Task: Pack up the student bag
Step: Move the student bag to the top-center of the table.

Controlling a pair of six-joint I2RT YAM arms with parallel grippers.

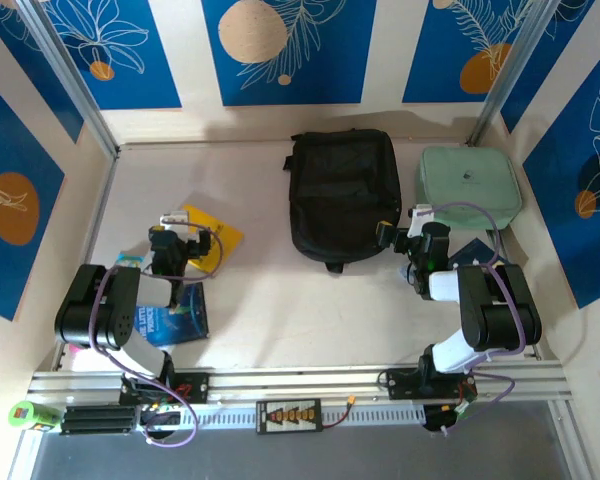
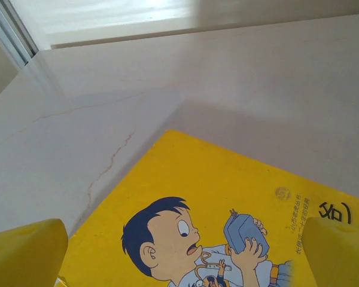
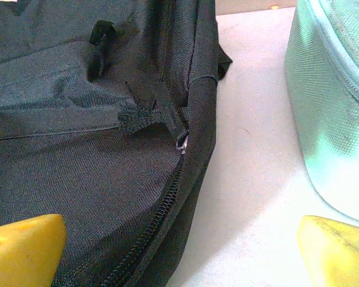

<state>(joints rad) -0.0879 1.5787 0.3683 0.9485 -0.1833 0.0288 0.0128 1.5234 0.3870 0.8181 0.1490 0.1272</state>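
Yellow fingertips of the right gripper stand spread wide with nothing between them. They sit low over the tabletop beside the bag, facing its zip and the small metal pull. That aim looks like a set-up for opening the bag. The bag appears shut, so packing has probably not begun.

It lies flat against the far edge of the tabletop, about midway along. A mint case sits just to its right, toward the far right corner, with a narrow strip of bare top between them.

The left gripper is likewise spread and empty. It hangs low over a yellow book that lies askew on the left half of the tabletop, with one finger to each side of the cover. This suggests the book is the first item meant for the bag. A thin book lying flat offers little to pinch, so one edge may need lifting first. A blue book lies toward the near left corner, partly under the left arm.
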